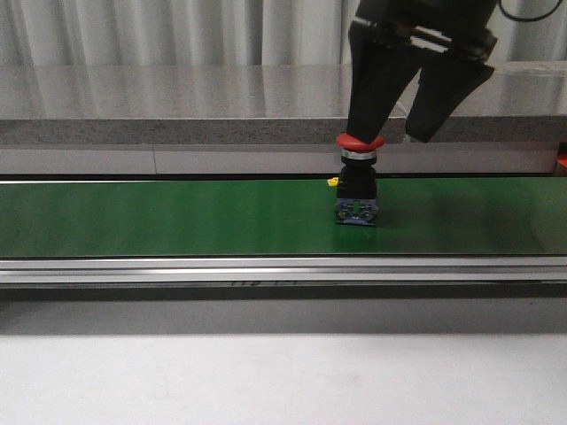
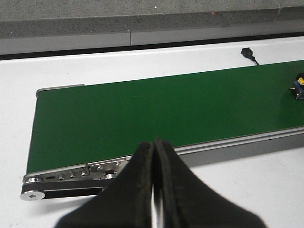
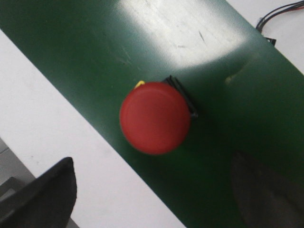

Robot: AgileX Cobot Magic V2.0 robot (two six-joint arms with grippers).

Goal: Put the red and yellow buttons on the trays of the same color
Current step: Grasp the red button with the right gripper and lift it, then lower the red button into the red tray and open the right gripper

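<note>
Red button stands alone on green belt, jaws spread above.

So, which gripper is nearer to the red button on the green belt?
The right. The right gripper is open just above the red button, one finger on each side. The left gripper is shut, at the far end of the belt.

Your light: bright, even | glare on green belt | red button soft, perhaps motion blur | shadows faint
</note>
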